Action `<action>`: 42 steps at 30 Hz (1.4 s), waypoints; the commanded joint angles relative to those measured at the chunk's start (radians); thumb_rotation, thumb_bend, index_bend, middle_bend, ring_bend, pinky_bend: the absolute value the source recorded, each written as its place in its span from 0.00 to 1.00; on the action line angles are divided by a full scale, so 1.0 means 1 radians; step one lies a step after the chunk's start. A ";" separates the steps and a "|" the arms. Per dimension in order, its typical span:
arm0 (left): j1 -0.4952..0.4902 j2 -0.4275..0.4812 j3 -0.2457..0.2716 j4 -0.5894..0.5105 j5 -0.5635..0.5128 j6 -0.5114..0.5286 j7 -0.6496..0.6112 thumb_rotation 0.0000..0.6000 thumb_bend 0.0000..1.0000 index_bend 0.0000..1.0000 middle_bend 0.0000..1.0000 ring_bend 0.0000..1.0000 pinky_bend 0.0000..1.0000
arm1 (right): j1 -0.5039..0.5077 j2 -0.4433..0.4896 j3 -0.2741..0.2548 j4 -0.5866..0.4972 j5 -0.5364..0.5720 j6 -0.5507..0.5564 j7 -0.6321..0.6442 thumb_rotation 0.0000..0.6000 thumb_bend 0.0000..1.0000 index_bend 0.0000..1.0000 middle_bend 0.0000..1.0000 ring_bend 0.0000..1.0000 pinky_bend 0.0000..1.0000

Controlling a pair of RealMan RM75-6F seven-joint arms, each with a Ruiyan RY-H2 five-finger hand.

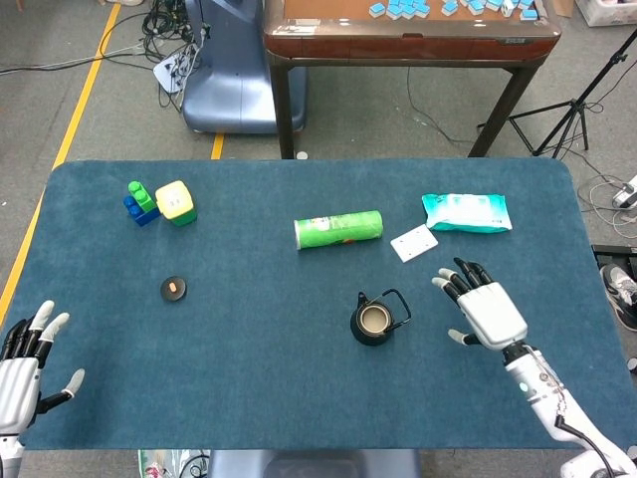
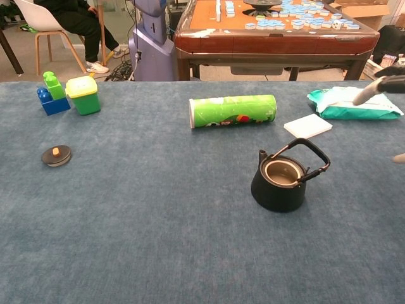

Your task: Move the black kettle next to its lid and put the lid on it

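My right hand [image 1: 485, 313], fingers spread and empty, hovers right of the black kettle [image 1: 375, 321] mid-table. It looks heavy and rigid (cast iron, I'd guess), so I'd hook its raised handle [image 2: 309, 154]. The lid [image 1: 174, 289] sits far left.

My right hand [image 1: 485, 311] hovers over the right part of the table, palm down, fingers spread and holding nothing, with the forearm running back to the near right corner. My left hand [image 1: 22, 357] sits at the near left edge, fingers apart, also empty.
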 commanded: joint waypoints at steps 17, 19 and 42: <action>0.011 0.000 0.003 0.028 -0.011 -0.002 -0.036 1.00 0.29 0.12 0.00 0.00 0.00 | 0.132 -0.178 0.040 0.025 0.204 -0.111 -0.177 1.00 0.01 0.22 0.19 0.03 0.10; 0.011 0.001 0.003 0.030 -0.011 -0.004 -0.040 1.00 0.29 0.12 0.00 0.00 0.00 | 0.139 -0.186 0.037 0.028 0.214 -0.116 -0.188 1.00 0.01 0.22 0.19 0.03 0.10; 0.015 0.010 -0.003 0.031 -0.017 -0.003 -0.050 1.00 0.29 0.12 0.00 0.00 0.00 | 0.286 -0.333 0.104 0.234 0.384 -0.155 -0.272 1.00 0.01 0.22 0.19 0.03 0.10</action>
